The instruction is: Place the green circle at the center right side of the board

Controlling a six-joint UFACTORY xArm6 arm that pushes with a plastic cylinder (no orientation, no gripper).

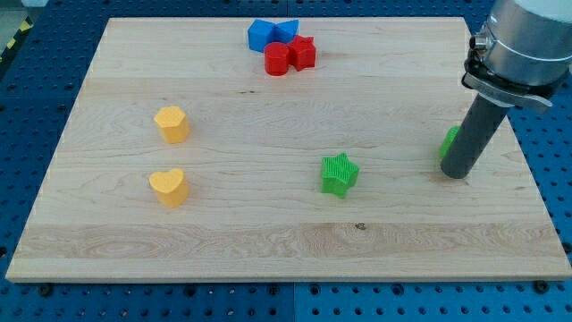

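Observation:
The green circle (450,141) lies near the board's right edge, about mid-height, mostly hidden behind my rod; only its left edge shows. My tip (455,173) rests on the board touching the green circle, just at its lower right. A green star (339,174) lies to the left of the tip, near the board's middle.
A blue block (261,35) and a second blue block (286,30) sit at the view's top centre, with a red cylinder (277,60) and a red star (302,53) below them. A yellow block (172,124) and a yellow heart (168,187) lie at the left. The wooden board (268,241) ends just right of the rod.

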